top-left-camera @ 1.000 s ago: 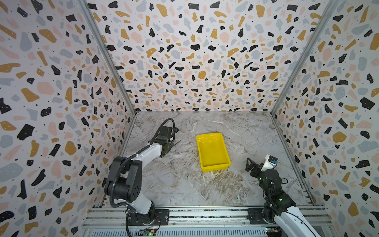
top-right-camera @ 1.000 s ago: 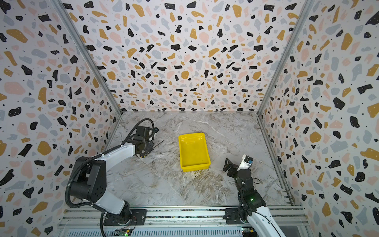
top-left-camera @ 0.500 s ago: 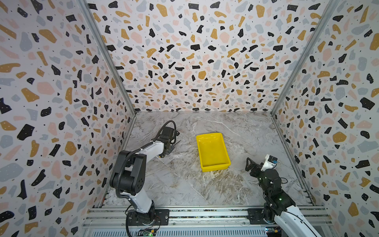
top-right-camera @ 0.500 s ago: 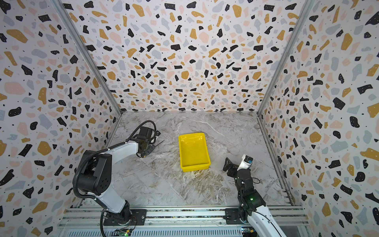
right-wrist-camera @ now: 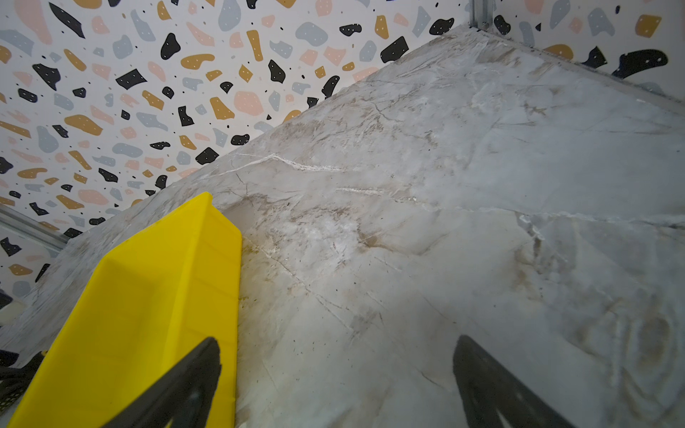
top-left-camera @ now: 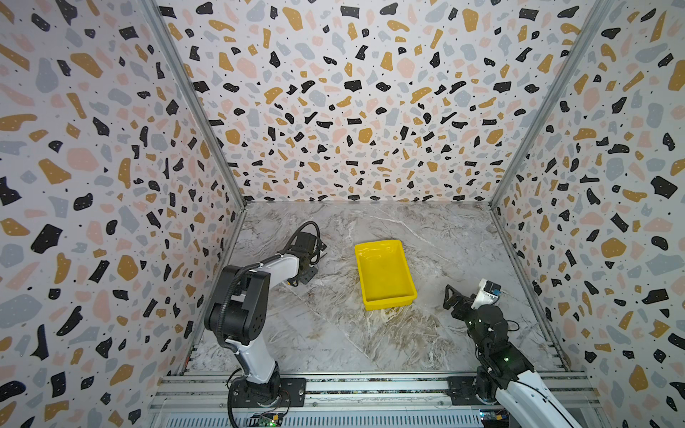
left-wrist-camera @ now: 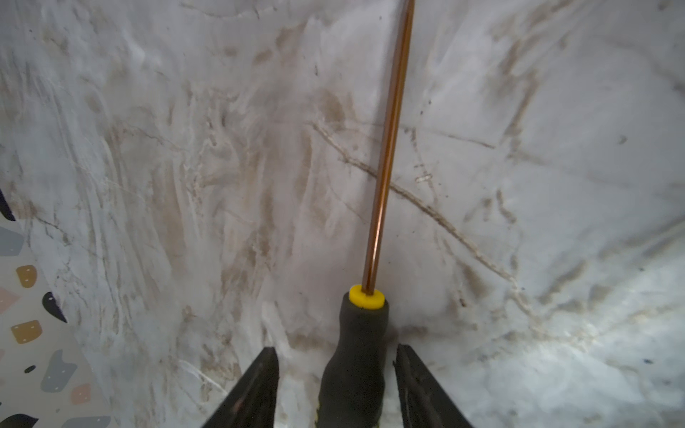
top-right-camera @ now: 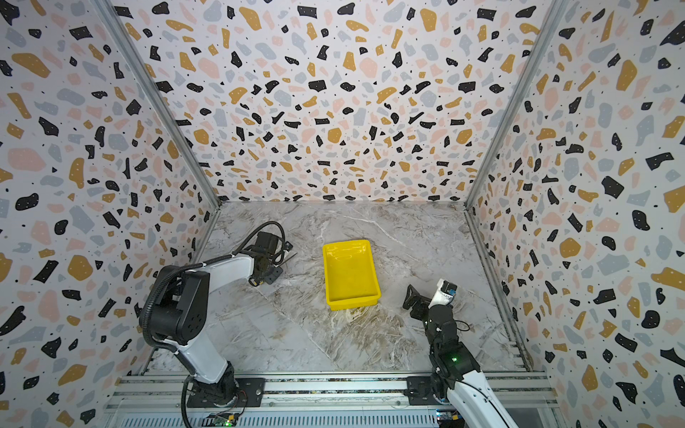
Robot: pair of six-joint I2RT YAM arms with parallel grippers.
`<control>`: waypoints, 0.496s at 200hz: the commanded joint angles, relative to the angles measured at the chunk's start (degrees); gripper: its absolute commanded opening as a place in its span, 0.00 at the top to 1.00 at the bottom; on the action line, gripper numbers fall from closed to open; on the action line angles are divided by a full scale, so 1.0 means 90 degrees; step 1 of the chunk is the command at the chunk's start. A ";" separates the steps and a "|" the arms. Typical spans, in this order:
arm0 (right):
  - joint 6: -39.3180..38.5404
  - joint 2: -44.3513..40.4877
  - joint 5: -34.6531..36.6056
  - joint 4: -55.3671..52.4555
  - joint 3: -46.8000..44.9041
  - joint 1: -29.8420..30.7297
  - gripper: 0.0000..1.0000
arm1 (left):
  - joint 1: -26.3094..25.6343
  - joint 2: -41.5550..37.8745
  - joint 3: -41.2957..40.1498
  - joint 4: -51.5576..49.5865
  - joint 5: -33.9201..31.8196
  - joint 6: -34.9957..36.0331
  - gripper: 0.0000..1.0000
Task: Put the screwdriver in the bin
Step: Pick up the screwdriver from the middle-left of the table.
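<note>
The screwdriver lies on the marble floor left of the bin; it has a black handle, a yellow collar and a thin coppery shaft. In both top views only its thin shaft pokes out from under my left gripper. The left gripper straddles the handle with its jaws open: one finger stands almost against the handle, and a clear gap shows on the other side. The yellow bin is empty. My right gripper is open beside the bin's near right corner.
Terrazzo-patterned walls close in the marble floor on three sides. An aluminium rail with both arm bases runs along the front edge. The left wall is close behind the left arm.
The left arm has folded, its elbow swinging up and toward the wrist, while its gripper stayed over the screwdriver. The right arm and the bin have not moved.
</note>
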 commanded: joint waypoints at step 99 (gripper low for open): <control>0.0066 -0.0007 0.0105 0.0087 0.0004 0.0044 0.01 | -0.0028 0.0291 -0.0093 0.0037 0.0140 -0.0017 0.79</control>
